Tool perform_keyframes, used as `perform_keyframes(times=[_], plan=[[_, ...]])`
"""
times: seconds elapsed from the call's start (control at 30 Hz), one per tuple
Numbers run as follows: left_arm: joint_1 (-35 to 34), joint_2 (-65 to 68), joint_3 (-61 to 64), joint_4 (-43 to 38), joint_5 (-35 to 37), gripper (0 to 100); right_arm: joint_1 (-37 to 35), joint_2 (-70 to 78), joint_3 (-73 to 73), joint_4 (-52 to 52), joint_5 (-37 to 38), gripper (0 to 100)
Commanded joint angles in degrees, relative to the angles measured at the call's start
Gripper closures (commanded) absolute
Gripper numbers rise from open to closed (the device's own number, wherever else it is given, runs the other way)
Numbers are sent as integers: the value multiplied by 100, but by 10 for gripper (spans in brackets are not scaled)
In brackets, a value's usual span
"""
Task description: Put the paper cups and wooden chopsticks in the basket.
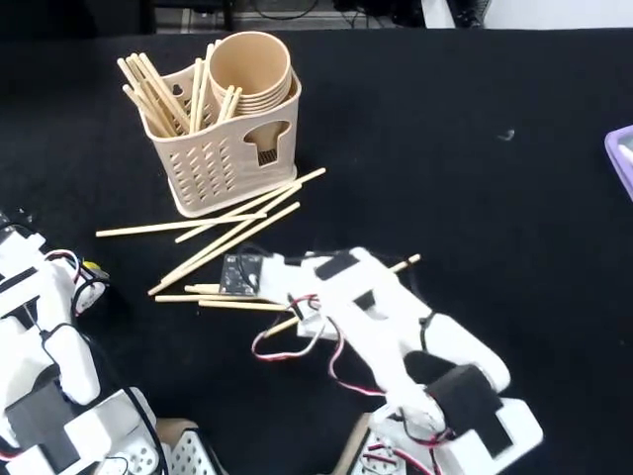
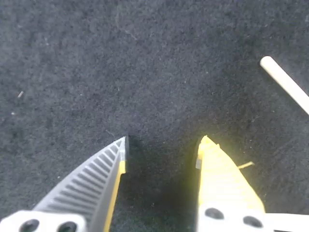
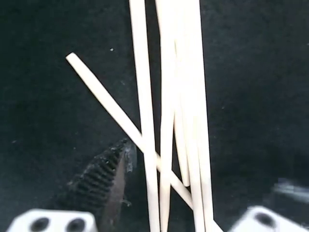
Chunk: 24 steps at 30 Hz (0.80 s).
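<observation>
Black table: loose chopsticks run lengthwise between right gripper's open jaws, basket just far-left of it; left gripper, parted and empty, sits farther off at left.

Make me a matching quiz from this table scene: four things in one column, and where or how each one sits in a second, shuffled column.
Things:
1. paper cups
2. loose chopsticks
3. left gripper
4. purple object

Places or states:
A. at the right edge of the table
B. stacked inside the basket
C. open above bare table
D. lying flat on the table beside the basket

Pairs: 1-B, 2-D, 3-C, 4-A
</observation>
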Motion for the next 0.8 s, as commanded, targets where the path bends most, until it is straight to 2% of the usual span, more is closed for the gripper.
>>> perform_keyframes(times=[0.0,0.07,0.17,0.57,0.63,0.77], plan=[[13,9,-171,-88,18,762,-79,136,-110,53,-88,998],[13,9,-171,-88,18,762,-62,127,-92,53,-88,939],[13,9,-171,-88,18,762,-62,-31,-101,237,-88,990],[13,9,-171,-88,18,762,-334,-1701,4,1327,-255,988],[13,9,-171,-88,18,762,-527,-1851,163,1125,-571,988],[13,9,-171,-88,18,762,-818,-1895,769,35,-1090,988]])
